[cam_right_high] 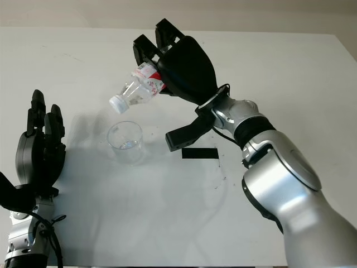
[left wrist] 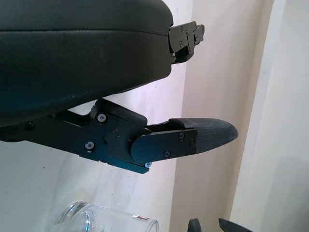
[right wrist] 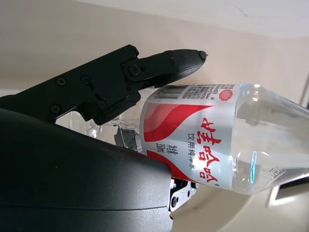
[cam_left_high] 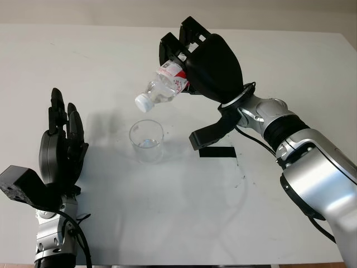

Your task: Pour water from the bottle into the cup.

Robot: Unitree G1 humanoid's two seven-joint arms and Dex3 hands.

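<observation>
A: Right hand (cam_left_high: 195,61)?
B: Clamped on clear bottle (cam_left_high: 162,87), raised above white table (cam_left_high: 290,61); white-capped neck tilted down, away from palm, over cup (cam_left_high: 146,141).
A: Label?
B: White and red band, barcode, red Chinese characters; brand Wahaha.
A: Cup?
B: Clear, upright, just below bottle mouth, beside black tape (cam_left_high: 216,152).
A: Left hand (cam_left_high: 60,151)?
B: Open, holding nothing, well apart from cup.

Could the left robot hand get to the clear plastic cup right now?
Probably yes. The left robot hand is open, beside the clear plastic cup, with bare table between them. The only crowding is from above, where the right robot hand holds the tilted water bottle over the cup.
</observation>
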